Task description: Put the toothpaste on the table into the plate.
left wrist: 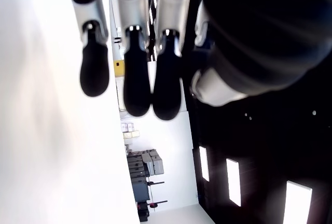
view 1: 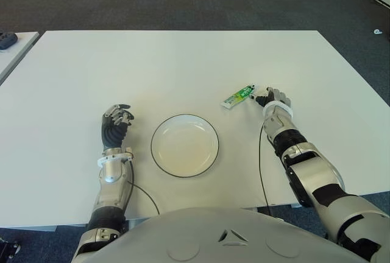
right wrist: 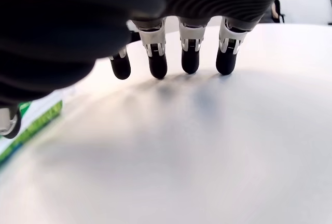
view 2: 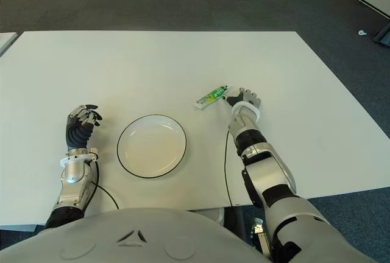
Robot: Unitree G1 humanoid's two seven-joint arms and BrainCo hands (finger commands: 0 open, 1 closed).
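The toothpaste [view 1: 238,97] lies on the white desk [view 1: 183,68], beyond and to the right of the plate [view 1: 184,145]. The right hand [view 1: 274,98] sits just beside its right end, fingers spread and holding nothing. The left hand [view 1: 116,120] shows left of the plate, fingers loosely curled, empty.

No lettering can be read anywhere here. The toothpaste [view 1: 238,96], lying a little right of the middle of the table [view 1: 183,68], has a green and white printed face, and there may be a brand name along it, but from the head views the print is only a smear of colour. In the right wrist view a strip of that green print [right wrist: 31,125] shows close by, and still no word or number can be made out on it.
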